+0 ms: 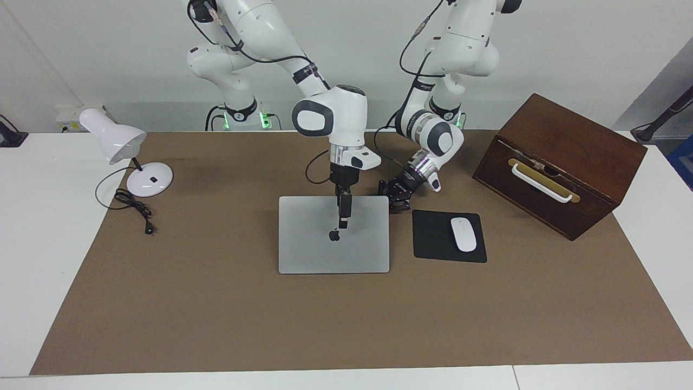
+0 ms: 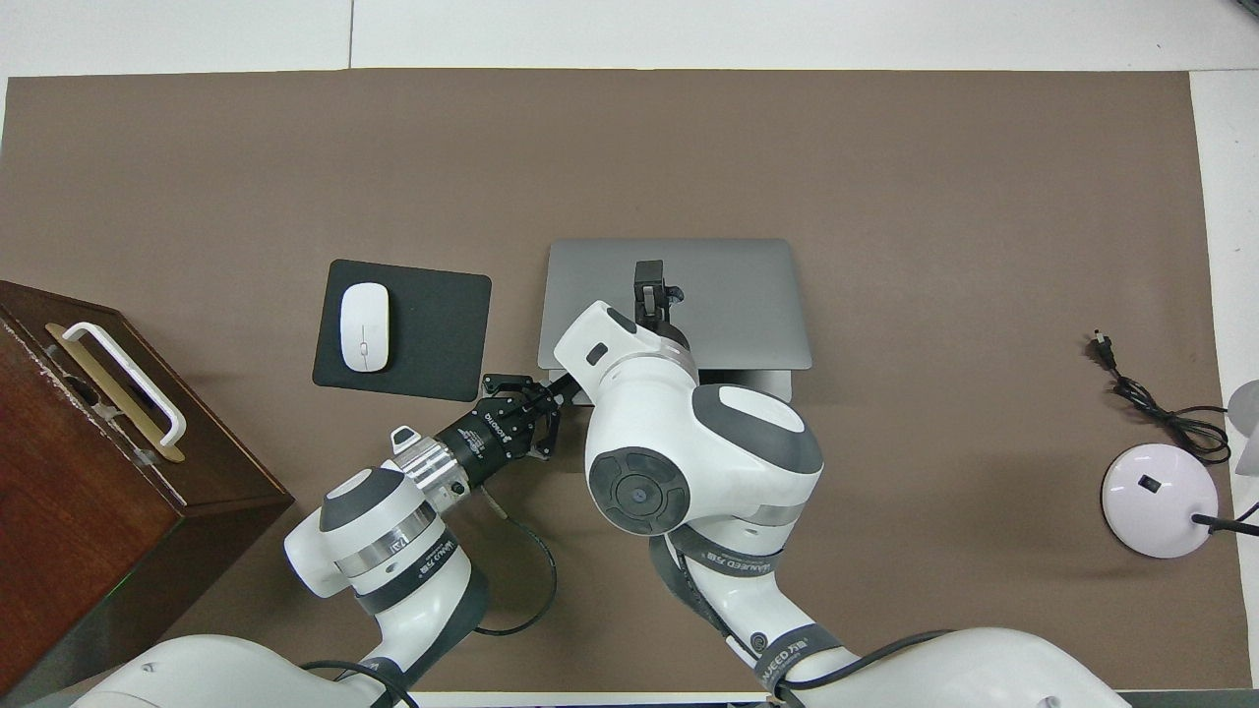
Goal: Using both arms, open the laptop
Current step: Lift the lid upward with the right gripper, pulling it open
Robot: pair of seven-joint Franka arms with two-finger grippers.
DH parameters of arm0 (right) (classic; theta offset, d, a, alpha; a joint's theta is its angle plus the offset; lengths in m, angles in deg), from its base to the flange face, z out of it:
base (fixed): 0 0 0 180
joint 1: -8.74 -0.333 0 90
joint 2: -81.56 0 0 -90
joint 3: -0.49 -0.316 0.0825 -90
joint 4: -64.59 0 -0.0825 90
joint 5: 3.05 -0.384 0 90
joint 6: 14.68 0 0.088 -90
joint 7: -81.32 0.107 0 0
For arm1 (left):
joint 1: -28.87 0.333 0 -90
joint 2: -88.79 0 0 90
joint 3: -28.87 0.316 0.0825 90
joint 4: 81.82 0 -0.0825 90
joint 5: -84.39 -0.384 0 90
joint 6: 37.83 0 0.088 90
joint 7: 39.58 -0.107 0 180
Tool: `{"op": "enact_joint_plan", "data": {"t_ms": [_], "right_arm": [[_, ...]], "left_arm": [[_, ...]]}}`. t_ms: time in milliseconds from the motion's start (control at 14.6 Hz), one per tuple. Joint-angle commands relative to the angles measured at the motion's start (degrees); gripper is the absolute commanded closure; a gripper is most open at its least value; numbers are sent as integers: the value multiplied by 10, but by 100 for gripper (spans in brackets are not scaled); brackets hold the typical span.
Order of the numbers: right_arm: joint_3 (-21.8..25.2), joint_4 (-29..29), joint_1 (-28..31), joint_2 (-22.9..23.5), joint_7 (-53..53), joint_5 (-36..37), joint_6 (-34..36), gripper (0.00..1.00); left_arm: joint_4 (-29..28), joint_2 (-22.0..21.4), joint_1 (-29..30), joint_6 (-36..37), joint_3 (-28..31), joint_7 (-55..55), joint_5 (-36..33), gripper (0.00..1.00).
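The silver laptop (image 1: pixel 308 238) (image 2: pixel 738 295) lies mid-table, logo up. Its lid's edge nearer to the robots is raised a little, and a strip of the base (image 2: pixel 757 385) shows under it. My left gripper (image 1: pixel 394 201) (image 2: pixel 551 388) is low and slanted at the laptop's corner nearest the robots on the left arm's side, shut, its tips at the lid's edge. Whether they sit under the lid I cannot tell. My right gripper (image 1: pixel 342 219) (image 2: pixel 648 280) points down at a slant over the middle of the lid, just above the logo.
A black mouse pad (image 1: pixel 433 238) with a white mouse (image 1: pixel 463 234) lies beside the laptop toward the left arm's end. A brown wooden box (image 1: pixel 557 162) stands at that end. A white desk lamp (image 1: pixel 146 181) and its cable (image 1: pixel 135 208) sit at the right arm's end.
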Motion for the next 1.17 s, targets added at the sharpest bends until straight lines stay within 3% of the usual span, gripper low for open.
{"op": "enact_joint_plan", "data": {"t_ms": [0, 1098], "right_arm": [[-6, 27, 6, 12, 14, 24, 16, 0], [-6, 64, 9, 13, 8, 38, 36, 0]], "left_arm": [[7, 20, -8, -16, 6, -15, 15, 100], [8, 20, -8, -16, 6, -15, 15, 100]]}}
